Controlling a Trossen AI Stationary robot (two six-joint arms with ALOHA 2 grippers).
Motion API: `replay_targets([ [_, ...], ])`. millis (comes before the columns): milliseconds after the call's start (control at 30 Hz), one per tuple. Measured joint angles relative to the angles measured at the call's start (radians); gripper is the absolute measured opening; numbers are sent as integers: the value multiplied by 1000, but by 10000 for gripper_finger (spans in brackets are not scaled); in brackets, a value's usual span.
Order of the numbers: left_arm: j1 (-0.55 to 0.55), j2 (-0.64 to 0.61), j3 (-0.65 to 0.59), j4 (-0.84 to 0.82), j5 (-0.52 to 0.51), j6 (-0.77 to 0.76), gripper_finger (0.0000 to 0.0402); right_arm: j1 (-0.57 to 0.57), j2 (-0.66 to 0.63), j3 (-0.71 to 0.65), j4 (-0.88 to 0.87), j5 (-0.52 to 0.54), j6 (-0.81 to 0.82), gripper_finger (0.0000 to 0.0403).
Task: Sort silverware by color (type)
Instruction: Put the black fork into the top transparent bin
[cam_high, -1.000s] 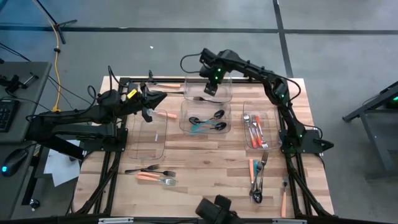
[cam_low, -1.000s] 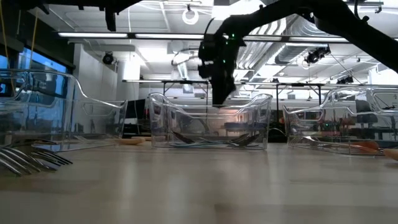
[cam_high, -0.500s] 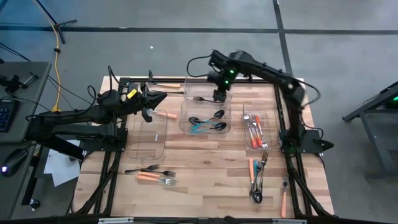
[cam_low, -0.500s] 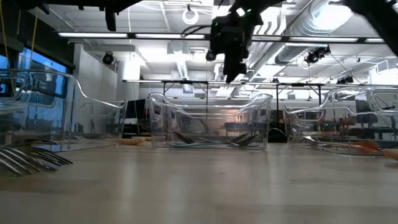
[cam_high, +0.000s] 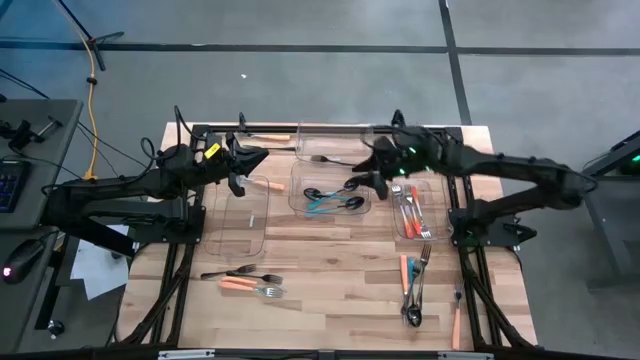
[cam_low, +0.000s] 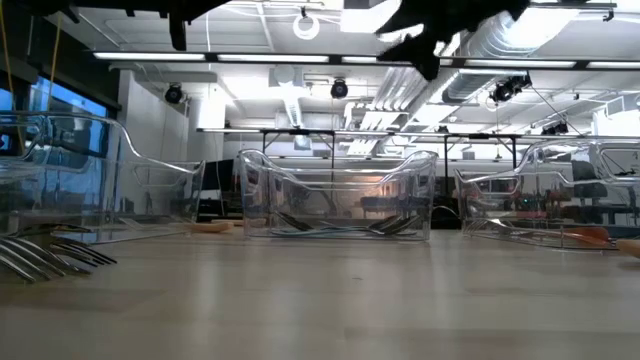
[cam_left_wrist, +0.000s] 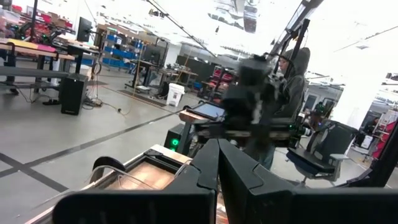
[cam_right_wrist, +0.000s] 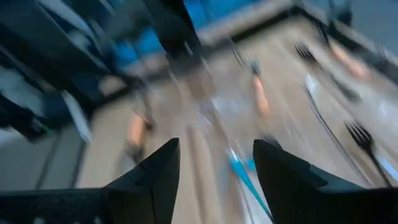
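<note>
My right gripper (cam_high: 360, 180) is open and empty, high above the right end of the middle clear bin (cam_high: 296, 196); it shows dark at the top of the low view (cam_low: 428, 38), and its own view (cam_right_wrist: 214, 165) is blurred. That bin holds black and teal spoons (cam_high: 335, 194). A black utensil (cam_high: 320, 158) lies in the far bin (cam_high: 362, 150). Orange-handled forks (cam_high: 410, 208) lie in the right bin (cam_high: 437, 195). My left gripper (cam_high: 262, 156) is shut and empty at the far left (cam_left_wrist: 217, 168), above an orange-handled piece (cam_high: 266, 184).
A clear bin (cam_high: 240, 235) stands at the left. Loose silverware lies on the wood at the near left (cam_high: 245, 280) and near right (cam_high: 412, 285), one piece (cam_high: 457, 322) by the near right corner, one orange piece (cam_high: 265, 137) at the far edge. A person (cam_left_wrist: 292, 81) stands beyond the table.
My right gripper has risen out of the far bin and swung toward the table's near and right side, now high over the middle bin's right end. The black utensil in the far bin has stayed where it was.
</note>
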Motion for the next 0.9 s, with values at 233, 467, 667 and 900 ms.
replay_targets([
  [233,0,0,0,-27,5,23,0,109,-134,-236,350,60,8,188],
  [467,0,0,0,-28,5,25,0,132,-140,-288,375,60,-12,188],
  [667,0,0,0,-29,5,25,0,132,-140,-288,404,61,-12,188],
  [900,0,0,0,-29,6,26,0,131,-140,-288,404,68,14,188],
])
